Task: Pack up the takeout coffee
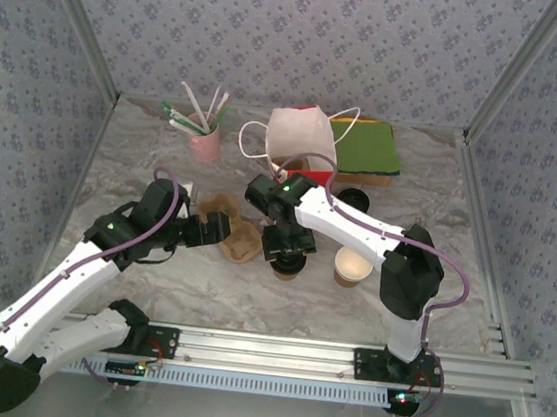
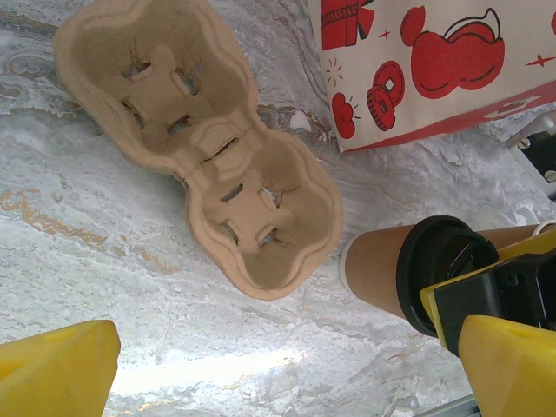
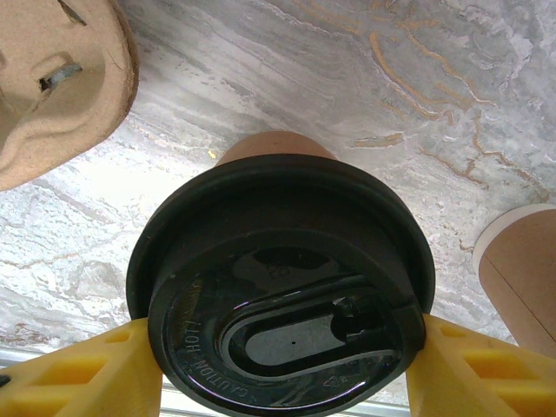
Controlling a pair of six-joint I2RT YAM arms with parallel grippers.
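Yellow fingers of the left pincer (image 2: 287, 352) stood spread wide, nothing between them. Just ahead of that pincer the pulp cup carrier (image 2: 200, 139) lay flat on the marbled table (image 2: 130, 287) (two wells, end to end). To its right, beside the carrier's near end, the takeout coffee (image 2: 373, 269) stood upright. The right pincer (image 3: 282, 369) straddled it from above, one finger at each side of the black lid (image 3: 287, 261). Just right of this pincer stood an open paper cup (image 1: 352, 267).
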